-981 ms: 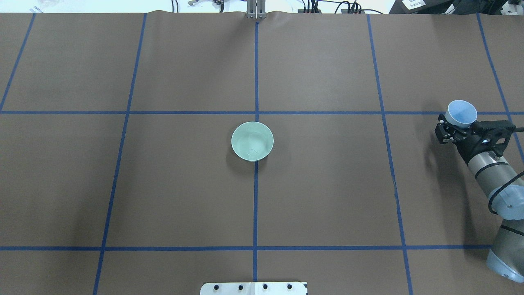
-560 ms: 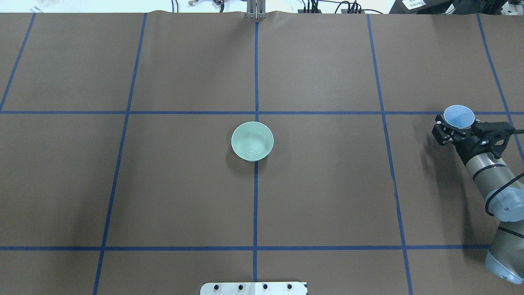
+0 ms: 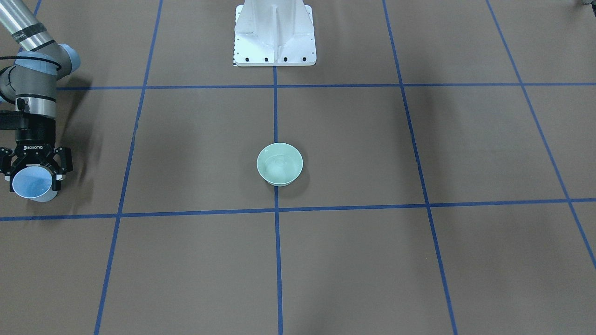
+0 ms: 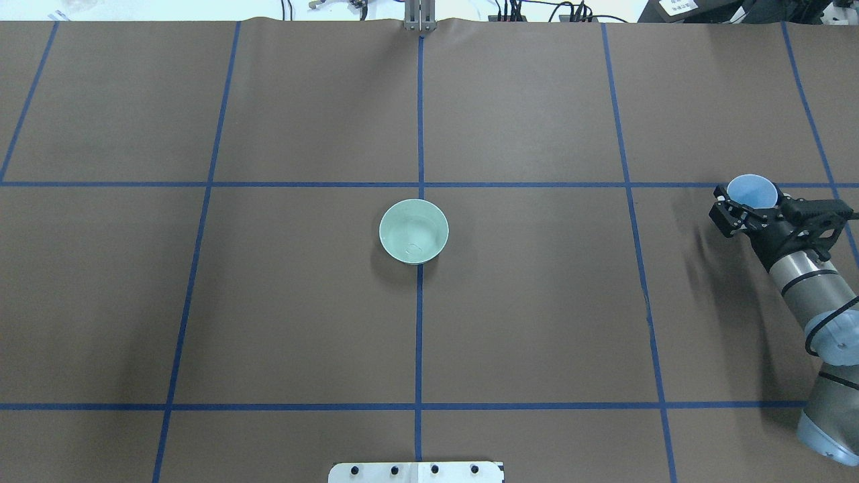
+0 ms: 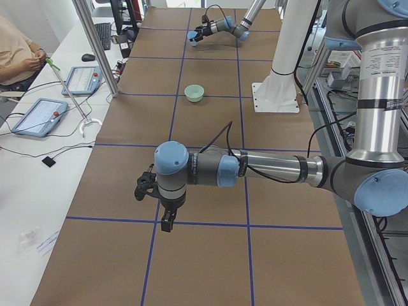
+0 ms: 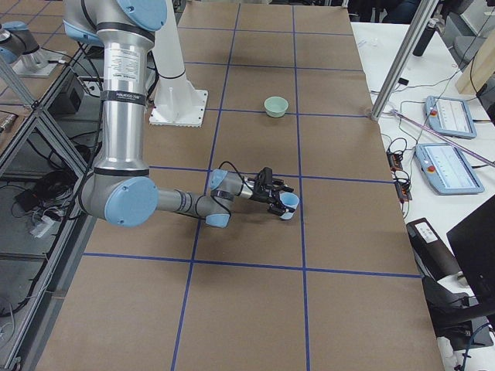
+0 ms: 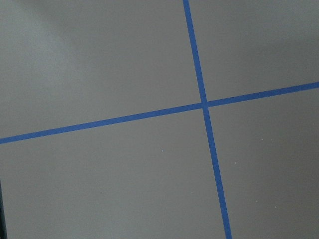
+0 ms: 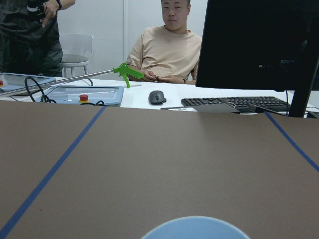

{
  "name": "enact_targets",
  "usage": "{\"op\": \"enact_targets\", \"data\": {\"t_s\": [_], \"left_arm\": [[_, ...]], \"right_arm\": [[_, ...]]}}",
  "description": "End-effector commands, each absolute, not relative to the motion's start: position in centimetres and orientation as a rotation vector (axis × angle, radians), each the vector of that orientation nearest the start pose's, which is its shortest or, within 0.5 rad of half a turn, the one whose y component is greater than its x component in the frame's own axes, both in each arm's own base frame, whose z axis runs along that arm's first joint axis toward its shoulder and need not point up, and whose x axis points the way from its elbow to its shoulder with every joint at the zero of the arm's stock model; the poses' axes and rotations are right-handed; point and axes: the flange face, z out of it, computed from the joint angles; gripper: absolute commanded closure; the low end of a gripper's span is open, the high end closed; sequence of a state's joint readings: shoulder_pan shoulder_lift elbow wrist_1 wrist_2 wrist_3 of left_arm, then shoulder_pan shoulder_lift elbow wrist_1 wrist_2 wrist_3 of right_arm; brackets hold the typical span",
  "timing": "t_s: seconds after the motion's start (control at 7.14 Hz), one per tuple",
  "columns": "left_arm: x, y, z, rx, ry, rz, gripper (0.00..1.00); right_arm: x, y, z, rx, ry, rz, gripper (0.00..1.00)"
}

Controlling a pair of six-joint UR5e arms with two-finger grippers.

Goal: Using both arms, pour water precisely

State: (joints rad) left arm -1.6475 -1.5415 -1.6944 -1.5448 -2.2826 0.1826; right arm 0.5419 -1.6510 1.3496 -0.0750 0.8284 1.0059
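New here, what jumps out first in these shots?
The right claw is open around a blue cup at the table's right edge, far from the pale green bowl sitting on the centre tape line. The left arm hangs over the table at the opposite end.

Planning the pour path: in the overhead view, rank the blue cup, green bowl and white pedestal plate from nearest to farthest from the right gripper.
1. The blue cup, between the right gripper's open fingers, far right.
2. The green bowl, table centre.
3. The white pedestal plate, centre of the near edge.
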Motion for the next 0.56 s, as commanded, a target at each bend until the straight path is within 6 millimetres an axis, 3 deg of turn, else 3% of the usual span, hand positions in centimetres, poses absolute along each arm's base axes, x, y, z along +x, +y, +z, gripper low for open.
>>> {"op": "enact_targets", "data": {"t_s": [0.0, 0.42], "left_arm": [[-10.50, -47.60, 61.92, 0.156, 0.698, 0.125, 0.00], [-10.50, -47.53, 61.99, 0.155, 0.698, 0.125, 0.00]], "right_arm": [[-27.09, -39.86, 64.06, 1.149, -0.617, 0.422, 0.00], [-26.35, -39.72, 63.92, 1.162, -0.594, 0.396, 0.00]]}}
